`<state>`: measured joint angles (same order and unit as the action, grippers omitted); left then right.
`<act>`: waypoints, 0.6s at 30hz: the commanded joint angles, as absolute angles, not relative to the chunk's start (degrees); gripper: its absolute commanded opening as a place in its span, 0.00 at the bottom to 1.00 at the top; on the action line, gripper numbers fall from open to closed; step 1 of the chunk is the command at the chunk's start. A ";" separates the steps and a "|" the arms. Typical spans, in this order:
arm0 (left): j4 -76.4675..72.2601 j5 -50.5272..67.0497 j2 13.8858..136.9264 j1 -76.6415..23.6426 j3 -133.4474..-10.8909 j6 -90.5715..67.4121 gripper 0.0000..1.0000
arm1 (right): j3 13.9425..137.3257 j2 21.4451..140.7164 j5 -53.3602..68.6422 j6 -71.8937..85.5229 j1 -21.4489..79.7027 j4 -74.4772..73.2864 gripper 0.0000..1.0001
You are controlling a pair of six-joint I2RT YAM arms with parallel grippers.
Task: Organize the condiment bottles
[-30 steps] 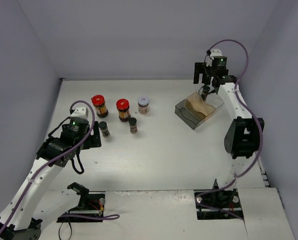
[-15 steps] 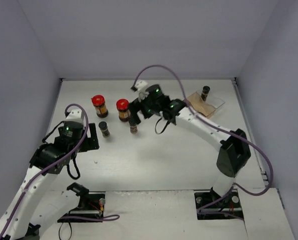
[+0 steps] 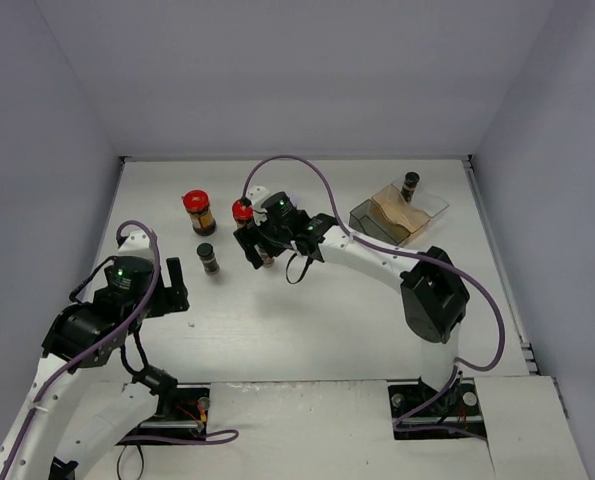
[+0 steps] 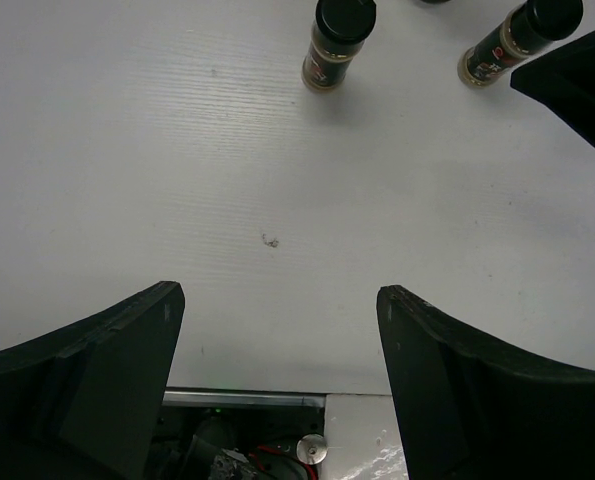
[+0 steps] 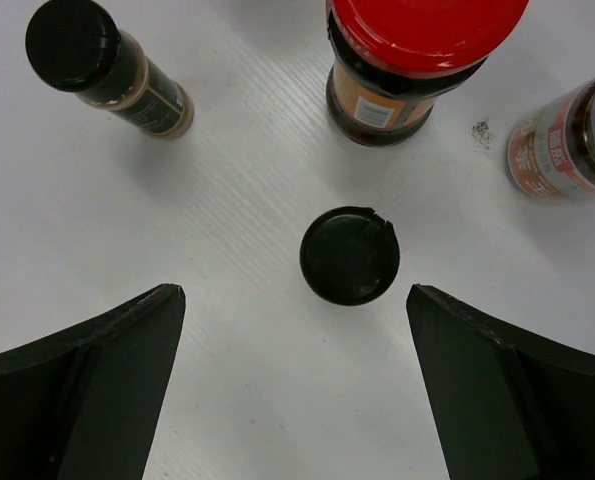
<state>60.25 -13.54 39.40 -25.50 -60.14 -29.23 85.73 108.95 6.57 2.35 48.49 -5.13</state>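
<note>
The clear tray, near the far right of the white table, is taken as the landmark. Farthest to the left of it, and closer to the arm bases, the left gripper is held over bare table with its fingers spread and nothing between them. Further toward the tray, the first red-lidded jar is seen upright. A slim black-capped bottle stands apart from it on its near side. Next toward the tray is the second red-lidded jar, partly covered in the top view by the right gripper. That gripper's fingers are spread wide and pointed down over a second slim bottle. Its black cap is seen from above between them, and no contact with it can be made out. On the tray side of this bottle, the pinkish jar is caught at the edge of the right wrist view, partly cut off. At the tray's far end the third slim bottle is stood upright, inside the tray as far as can be told.
</note>
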 commanded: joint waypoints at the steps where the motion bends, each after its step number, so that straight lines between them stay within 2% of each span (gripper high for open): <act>1: 60.64 -14.50 39.46 -25.58 -62.58 -30.06 0.79 | 85.61 108.19 3.17 3.95 49.04 1.13 0.99; 11: 61.79 -15.20 39.29 -25.58 -63.37 -29.88 0.78 | 87.98 114.52 0.44 4.31 48.78 2.64 0.89; 13: 62.05 -15.38 39.20 -25.58 -63.54 -29.88 0.78 | 88.07 115.48 0.35 4.57 48.69 2.99 0.83; 16: 62.31 -15.73 39.11 -25.58 -63.72 -29.71 0.79 | 87.80 115.84 0.18 4.83 48.69 3.51 0.67; 17: 62.31 -15.73 39.02 -25.58 -63.72 -29.71 0.79 | 87.45 115.67 0.18 4.92 48.78 3.60 0.55; 18: 62.31 -15.82 39.02 -25.58 -63.72 -29.71 0.79 | 87.19 115.40 -2.17 5.01 48.78 3.60 0.47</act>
<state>62.89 -14.37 38.76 -25.50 -60.29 -29.23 85.76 117.99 1.37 4.27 48.49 -0.19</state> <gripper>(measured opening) 0.784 0.504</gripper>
